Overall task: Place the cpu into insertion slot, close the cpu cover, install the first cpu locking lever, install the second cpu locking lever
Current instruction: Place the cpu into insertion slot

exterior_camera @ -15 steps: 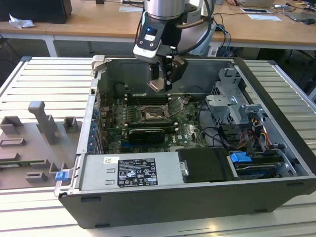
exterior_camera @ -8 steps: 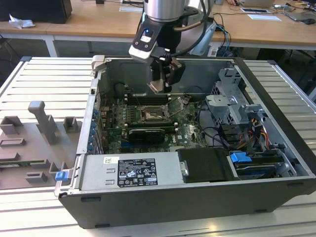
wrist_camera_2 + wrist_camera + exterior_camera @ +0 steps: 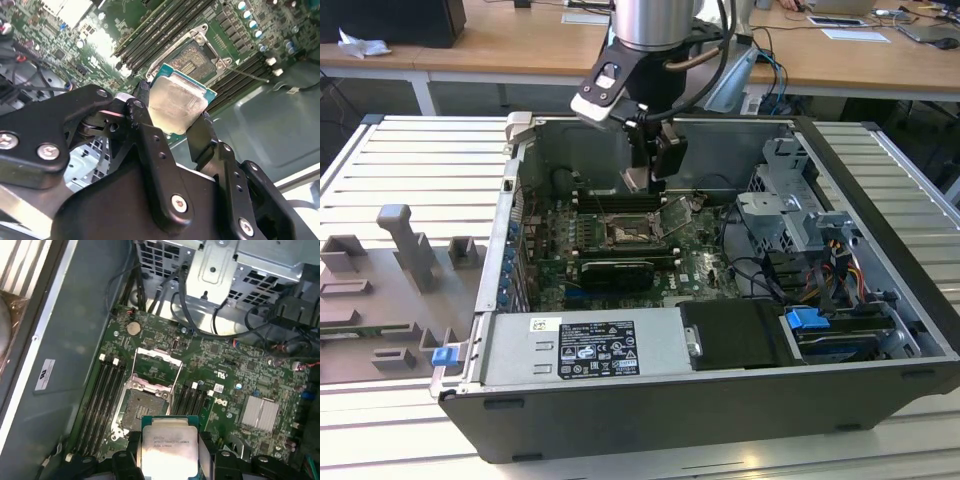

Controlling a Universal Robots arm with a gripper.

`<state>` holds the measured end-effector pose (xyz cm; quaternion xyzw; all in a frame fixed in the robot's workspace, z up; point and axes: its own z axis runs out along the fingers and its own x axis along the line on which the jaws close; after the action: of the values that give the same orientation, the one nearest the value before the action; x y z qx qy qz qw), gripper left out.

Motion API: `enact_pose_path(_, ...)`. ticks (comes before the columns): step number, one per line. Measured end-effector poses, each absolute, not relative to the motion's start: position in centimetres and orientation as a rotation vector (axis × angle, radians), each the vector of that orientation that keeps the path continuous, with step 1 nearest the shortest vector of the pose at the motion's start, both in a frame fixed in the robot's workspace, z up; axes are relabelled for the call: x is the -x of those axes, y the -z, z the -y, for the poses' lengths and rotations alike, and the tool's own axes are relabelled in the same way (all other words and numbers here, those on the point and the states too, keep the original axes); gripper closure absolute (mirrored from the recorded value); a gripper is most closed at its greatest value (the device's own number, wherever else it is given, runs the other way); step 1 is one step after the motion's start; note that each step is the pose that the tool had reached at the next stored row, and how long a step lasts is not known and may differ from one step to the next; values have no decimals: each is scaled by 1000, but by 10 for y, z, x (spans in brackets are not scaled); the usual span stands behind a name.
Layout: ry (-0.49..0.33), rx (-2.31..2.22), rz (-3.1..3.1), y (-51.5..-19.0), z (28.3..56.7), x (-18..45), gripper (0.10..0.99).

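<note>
The tool (image 3: 170, 119) clamps the cpu (image 3: 176, 100) by two edges above the insertion slot (image 3: 194, 57), whose near corner the chip hides.

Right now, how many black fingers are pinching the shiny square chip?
2. One black metal finger presses one edge of the pale silver square chip; the other finger presses the opposite edge. None seem hidden.

cpu (image 3: 167, 442) clamped in gripper (image 3: 168, 454), apart above insertion slot (image 3: 142, 401) on board (image 3: 235, 372); cpu cover (image 3: 157, 366) stands open beside slot.
</note>
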<state>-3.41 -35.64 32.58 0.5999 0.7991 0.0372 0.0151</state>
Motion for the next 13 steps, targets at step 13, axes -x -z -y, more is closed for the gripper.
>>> enact_pose_path(13,-104,-1983,-2392,-306,356,34,545)
